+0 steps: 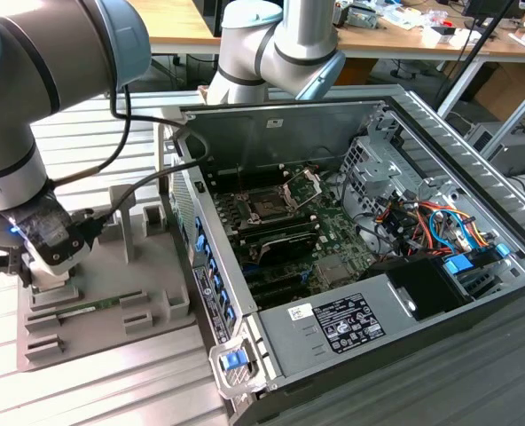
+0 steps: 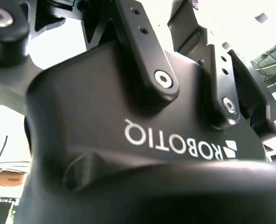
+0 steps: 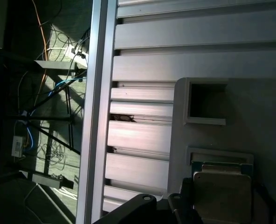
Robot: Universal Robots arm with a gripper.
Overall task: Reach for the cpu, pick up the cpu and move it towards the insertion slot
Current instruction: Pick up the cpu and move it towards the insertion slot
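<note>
Ribbed metal desk [image 1: 85, 399], cluttered workshop behind. At the exterior view's 9 o'clock the pincer [image 1: 43, 264] is over a grey tray [image 1: 112, 324], open or closed unclear. The cpu [image 3: 222, 193] lies in a tray recess.

An open computer case [image 1: 280, 111] lies on a ribbed metal tabletop [image 1: 76, 133], towards the exterior view's right. Inside it, a grey power supply [image 1: 380, 300] sits at the near side, with orange and blue cables [image 1: 440, 220] farther right. A grey plastic tray [image 1: 103, 342] lies just beside the case on the exterior view's left, and a green memory stick [image 1: 90, 307] lies on it. Wooden tables [image 1: 178, 22] stand far behind.
</note>
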